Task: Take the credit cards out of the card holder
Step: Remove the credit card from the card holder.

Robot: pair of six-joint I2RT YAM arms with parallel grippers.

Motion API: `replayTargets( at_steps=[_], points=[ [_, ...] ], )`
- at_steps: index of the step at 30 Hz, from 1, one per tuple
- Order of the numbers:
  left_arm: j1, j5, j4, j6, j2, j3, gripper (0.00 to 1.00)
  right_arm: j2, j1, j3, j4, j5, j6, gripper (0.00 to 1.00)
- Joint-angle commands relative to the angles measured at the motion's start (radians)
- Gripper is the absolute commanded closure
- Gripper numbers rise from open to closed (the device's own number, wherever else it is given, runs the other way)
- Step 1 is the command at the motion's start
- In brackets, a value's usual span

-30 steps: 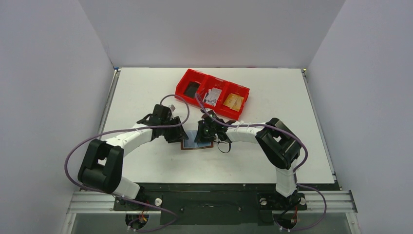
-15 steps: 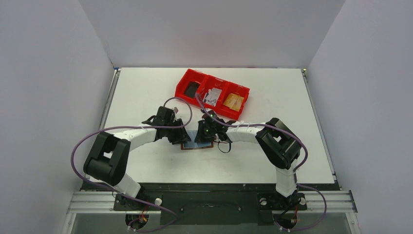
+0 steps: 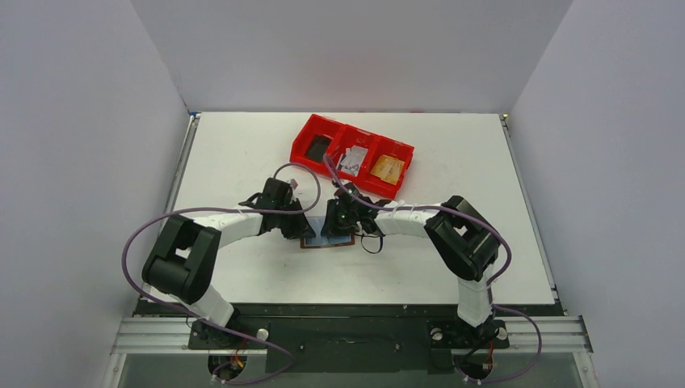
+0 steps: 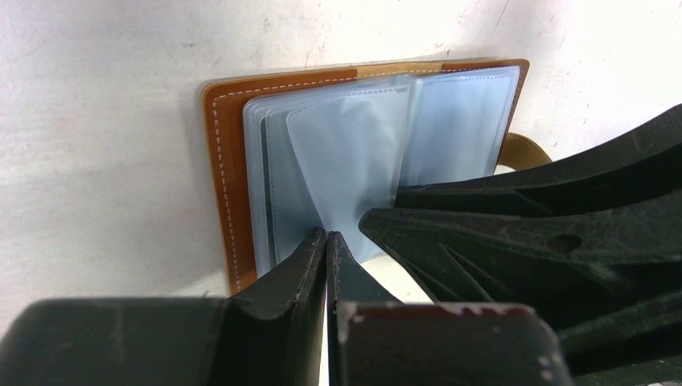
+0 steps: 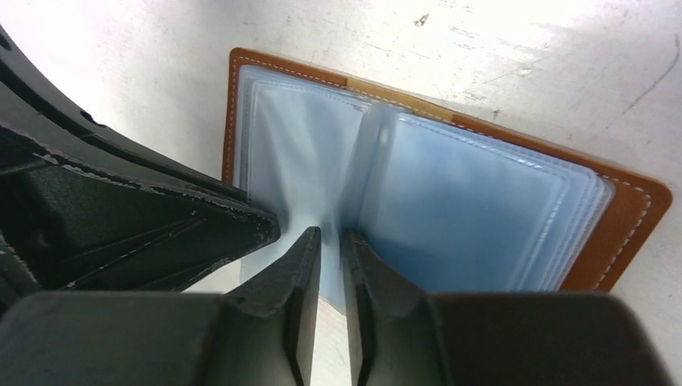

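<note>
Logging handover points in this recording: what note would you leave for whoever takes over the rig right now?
Left gripper: shut, tips at the near edge of a raised clear sleeve; I cannot confirm a pinch.
Right gripper: jaws a narrow gap apart, at the sleeves beside it.
Card holder: lying open on the table, between both grippers.
Done: holder opened.
Left: draw out the credit cards; none shows clearly in the sleeves or pulled free.
</note>
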Motion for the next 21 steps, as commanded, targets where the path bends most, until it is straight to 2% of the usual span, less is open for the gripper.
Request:
replayTargets(
  at_steps=[1, 5, 7, 14, 21],
  points=[
    [-0.012, -0.027, 0.001, -0.017, -0.074, -0.020, 1.00, -0.039, 0.016, 0.006, -0.152, 0.045, -0.033, 0.76],
    [-0.029, -0.062, -0.030, -0.044, -0.144, -0.039, 1.00, -0.108, 0.015, 0.039, -0.183, 0.064, -0.034, 0.61],
    [-0.042, -0.078, -0.040, -0.057, -0.174, -0.045, 1.00, -0.141, 0.014, 0.050, -0.202, 0.078, -0.031, 0.59],
    [-0.074, -0.080, -0.054, -0.068, -0.197, -0.023, 1.00, -0.247, -0.001, 0.038, -0.235, 0.129, -0.007, 0.55],
    [-0.125, -0.082, -0.052, -0.066, -0.137, 0.055, 1.00, -0.341, -0.025, -0.006, -0.251, 0.182, -0.002, 0.55]
  ],
)
